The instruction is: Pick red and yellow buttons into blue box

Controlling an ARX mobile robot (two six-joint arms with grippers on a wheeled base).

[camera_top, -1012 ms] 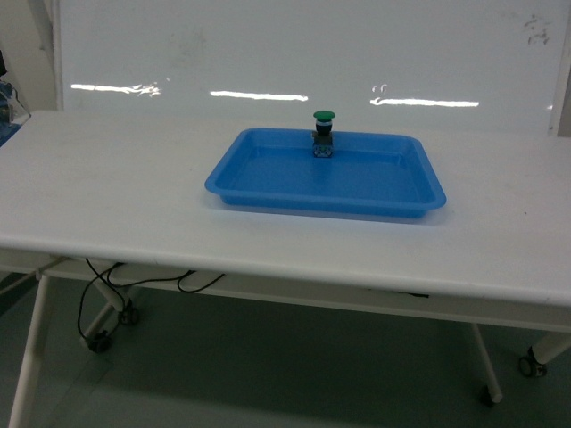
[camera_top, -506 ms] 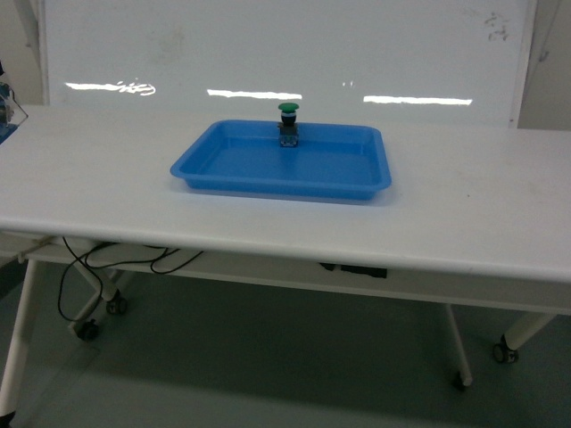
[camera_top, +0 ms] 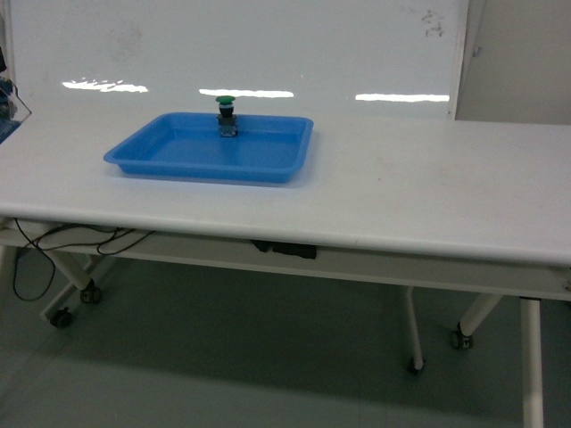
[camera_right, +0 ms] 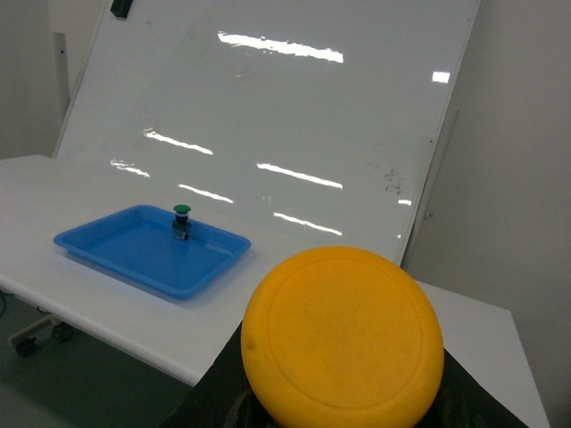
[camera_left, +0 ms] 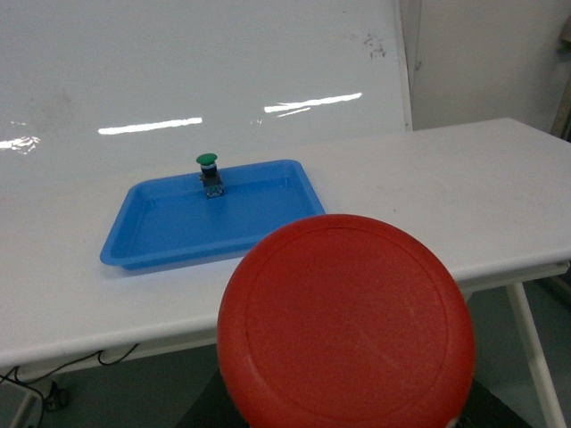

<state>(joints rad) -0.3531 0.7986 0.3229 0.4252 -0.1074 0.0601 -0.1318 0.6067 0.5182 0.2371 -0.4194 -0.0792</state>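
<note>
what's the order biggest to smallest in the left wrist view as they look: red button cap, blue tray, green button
1. Red button cap, inflated by sitting right at the camera
2. Blue tray
3. Green button

Tray on table, left of centre, whiteboard behind.

Table (camera_top: 401, 196) spans the head view; the tray (camera_top: 134, 159) lies on its left half, near the far edge. A button (camera_top: 227, 116) stands upright inside the tray at the middle of its far wall. Whiteboard (camera_top: 268, 45) stands behind the table. Cables (camera_top: 53, 241) hang under the table's left end. Each wrist view is filled low and close by a large cap (camera_left: 346, 334), (camera_right: 343, 337), tray well beyond.
</note>
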